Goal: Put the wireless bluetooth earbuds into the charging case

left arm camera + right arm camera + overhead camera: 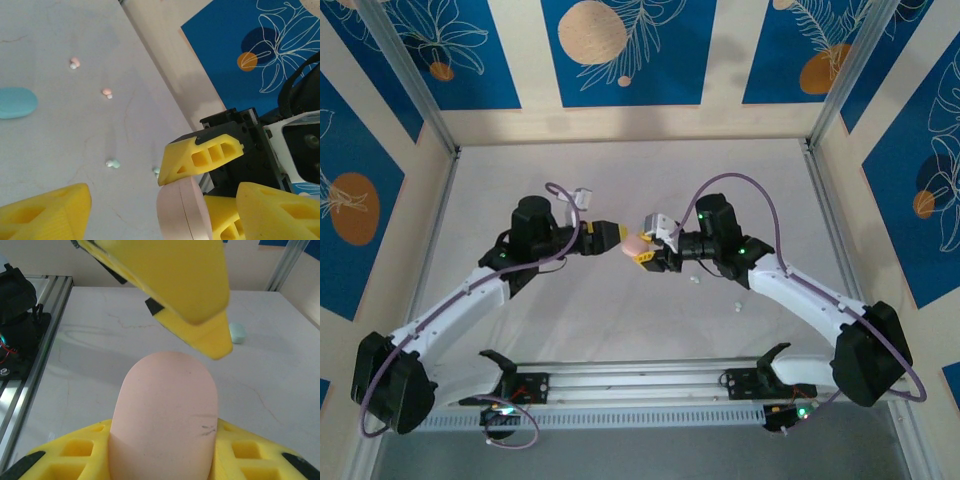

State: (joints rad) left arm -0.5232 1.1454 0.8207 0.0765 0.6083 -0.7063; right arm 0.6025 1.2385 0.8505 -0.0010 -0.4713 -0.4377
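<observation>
Right claw (pixel 642 252): pressed onto the pink case (pixel 634 243), which it pinches between its two yellow fingers (pixel 175 285). One finger lies against one side of the case and the other against the opposite side. The rounded end of the case protrudes beyond the fingertips. In the left wrist view a seam runs along the case edge and the two halves sit together. The case is held clear of the desk (pixel 620 180), at the middle of the workspace, between the two arms.

Left claw (pixel 612 237): spread. It faces the right claw, and its tips are just beside the protruding end of the case. In the left wrist view its two fingers stand wide, one on each side of the case. The left one is clearly apart from the case. Contact on the other side cannot be determined.

Earbuds (pixel 106 92): loose on the desk, not held by either claw.
- Left wrist view: two pinkish pieces lie near each other. Two mint pieces lie apart from them, one of these just beside the right claw's upper finger in that view.
- Top view: two pale specks lie on the desk to the near right of the right claw, beside the right forearm.

Blue case (pixel 17 102): flat on the desk, well apart from the pink case and apart from the pinkish earbuds
</observation>
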